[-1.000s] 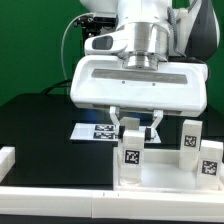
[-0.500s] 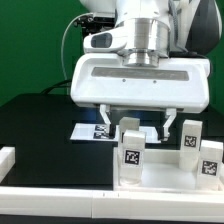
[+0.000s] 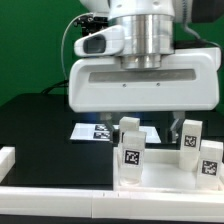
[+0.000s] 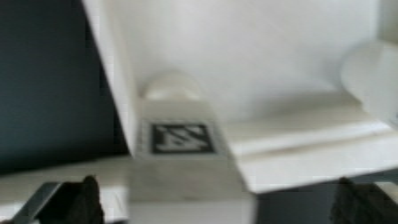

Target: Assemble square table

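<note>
The white square table top [image 3: 163, 176] lies at the exterior view's lower right. Three white tagged legs stand upright on it: one [image 3: 130, 146] at its near left corner, two more [image 3: 190, 134] [image 3: 211, 160] on the right. My gripper [image 3: 140, 127] hangs just above the left leg, open wide, with a finger on either side and nothing held. In the wrist view the same leg [image 4: 178, 140] shows its tag between my dark fingertips [image 4: 71, 200], apart from both, with my gripper [image 4: 217, 205] open over the top [image 4: 249, 50]. A fourth leg is in view just behind the left one.
The marker board [image 3: 92, 131] lies flat on the black table behind the gripper. A long white rail [image 3: 70, 205] runs along the front edge. A white block [image 3: 5, 158] sits at the exterior view's far left. A green wall stands behind.
My fingers were closed around the left leg a second ago. They have spread wide apart and let it go, and the hand has shifted a little at the same height. The leg stays upright.
</note>
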